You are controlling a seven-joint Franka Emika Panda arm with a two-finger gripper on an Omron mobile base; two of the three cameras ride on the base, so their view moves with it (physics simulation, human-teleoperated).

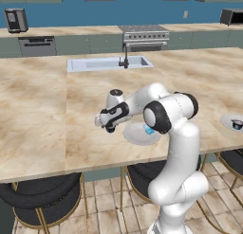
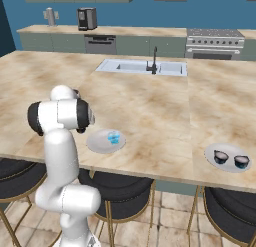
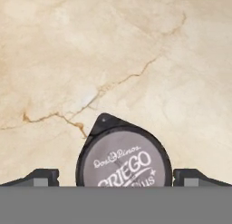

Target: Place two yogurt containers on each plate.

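Landmark: the near plate [image 2: 102, 143], a pale grey disc on the marble island counter [image 2: 150, 111] just beside its front edge.

Left of the near plate: the gripper [image 3: 116, 177], seen from the hand view looking straight down on the counter. Its two dark finger tips [image 3: 40, 177] stand wide apart, one on each side of a dark yogurt cup [image 3: 123, 157] with a grey foil lid printed "GRIEGO"; neither tip touches the cup. The cup's lower part is cut off by the bottom of that view. In the left base view the hand [image 1: 111, 117] hangs over the counter just left of the near plate [image 1: 137, 135], and this cup is partly visible beneath it. In the right base view the arm's elbow covers the hand.

On the near plate: one light blue yogurt cup [image 2: 114, 137], partly masked by the elbow in the left base view [image 1: 149, 130].

Well right of the near plate: the far plate [image 2: 227, 158], also near the front edge, carrying two dark yogurt cups, one at left [image 2: 220, 156] and one at right [image 2: 241, 161], set apart. In the left base view this plate [image 1: 227, 119] is cut by the frame edge and only one dark cup [image 1: 237, 125] can be made out.

Behind the near plate: sink [image 2: 142, 67] with faucet.
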